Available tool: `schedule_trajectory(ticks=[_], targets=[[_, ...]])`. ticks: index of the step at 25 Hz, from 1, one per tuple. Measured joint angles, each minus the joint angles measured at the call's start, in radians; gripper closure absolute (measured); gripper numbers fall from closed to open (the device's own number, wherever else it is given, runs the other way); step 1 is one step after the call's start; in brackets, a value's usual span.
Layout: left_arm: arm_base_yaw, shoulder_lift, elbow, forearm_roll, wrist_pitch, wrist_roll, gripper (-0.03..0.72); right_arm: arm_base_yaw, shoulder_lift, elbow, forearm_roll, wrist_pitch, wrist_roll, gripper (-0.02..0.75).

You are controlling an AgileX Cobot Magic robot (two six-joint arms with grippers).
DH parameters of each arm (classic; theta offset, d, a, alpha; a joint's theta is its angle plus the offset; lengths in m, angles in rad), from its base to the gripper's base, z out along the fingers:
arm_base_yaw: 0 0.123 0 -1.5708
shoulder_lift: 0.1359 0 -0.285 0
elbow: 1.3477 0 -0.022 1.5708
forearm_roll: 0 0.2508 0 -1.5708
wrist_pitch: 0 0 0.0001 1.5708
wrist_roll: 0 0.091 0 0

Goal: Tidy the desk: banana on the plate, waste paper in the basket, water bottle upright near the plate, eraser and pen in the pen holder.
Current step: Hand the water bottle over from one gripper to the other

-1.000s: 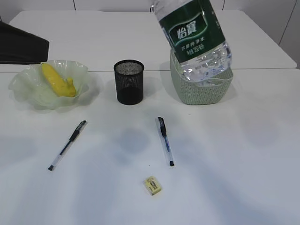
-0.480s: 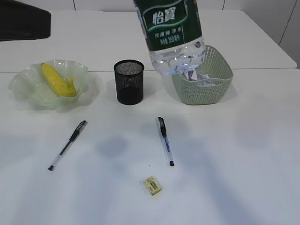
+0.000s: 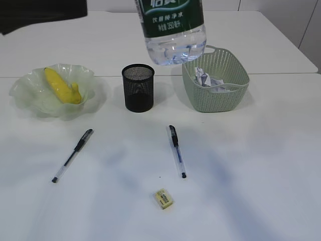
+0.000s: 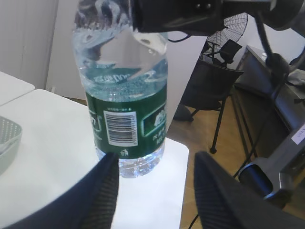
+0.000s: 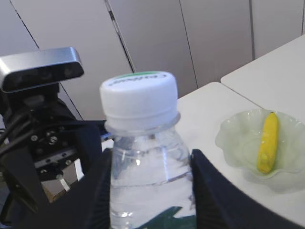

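Observation:
The water bottle (image 3: 170,30), clear with a green label, hangs upright high above the pen holder (image 3: 138,88). My right gripper (image 5: 150,191) is shut on its shoulder, just under the white cap. My left gripper (image 4: 157,160) stands open facing the bottle (image 4: 126,105), with nothing between its fingers. The banana (image 3: 61,85) lies on the pale green plate (image 3: 25,93). Crumpled waste paper (image 3: 203,78) sits in the green basket (image 3: 220,100). Two pens (image 3: 72,154) (image 3: 176,150) and the yellow eraser (image 3: 163,198) lie on the table.
The left arm (image 3: 40,10) shows as a dark shape at the top left of the exterior view. The white table's far edge runs behind the plate, pen holder and basket.
The bottle has travelled left and upward, from over the basket to above the pen holder. The left arm's dark shape has risen and stretched to the right.

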Motion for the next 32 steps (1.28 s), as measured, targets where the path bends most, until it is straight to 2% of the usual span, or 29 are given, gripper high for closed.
schedule_trajectory(ticks=[4,9,14,25,32], targets=[[-0.077,0.055,0.0,-0.043,-0.087,0.031,0.254,0.0,0.0,0.0,0.03,-0.006,-0.028,0.438],[-0.09,0.103,0.0,-0.168,-0.138,0.089,0.134,0.0,0.0,0.0,0.033,-0.016,-0.032,0.438],[-0.09,0.128,0.0,-0.209,-0.144,0.137,0.113,0.0,0.0,0.0,0.036,-0.022,-0.037,0.438],[-0.09,0.129,0.0,-0.215,-0.151,0.142,0.108,0.0,0.0,0.002,0.036,-0.031,-0.065,0.438],[-0.09,0.129,0.0,-0.215,-0.119,0.191,0.021,0.0,0.0,0.002,0.036,-0.038,-0.068,0.438]])
